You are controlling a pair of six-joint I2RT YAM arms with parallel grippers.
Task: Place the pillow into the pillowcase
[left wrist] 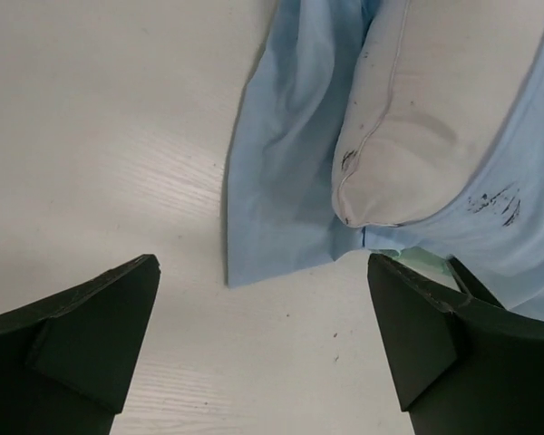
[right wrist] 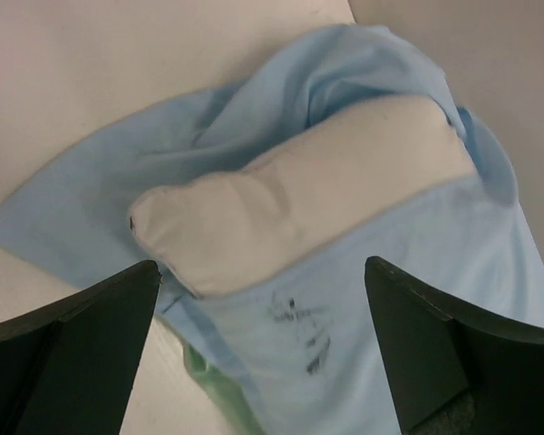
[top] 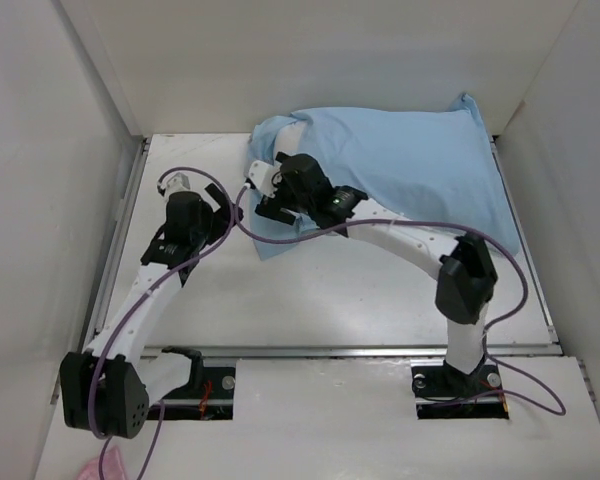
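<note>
The light blue pillowcase (top: 410, 165) lies bunched at the back right of the table. The white pillow (right wrist: 299, 208) sits partly inside it, one rounded end sticking out of the opening. My right gripper (top: 268, 195) hovers open just above that opening, over a black-marked patch of pillowcase (right wrist: 390, 299) with mint-green lining (right wrist: 218, 390) showing at the hem. My left gripper (top: 220, 210) stands open over bare table, holding nothing. In the left wrist view, the pillowcase (left wrist: 281, 163) and the pillow (left wrist: 426, 127) lie just ahead of the left gripper (left wrist: 263, 335).
White enclosure walls (top: 70, 120) close in the table on the left, back and right. A metal rail (top: 350, 350) runs along the near edge. Purple cables (top: 400, 225) trail along both arms. A pink cloth (top: 105, 465) lies at the bottom left.
</note>
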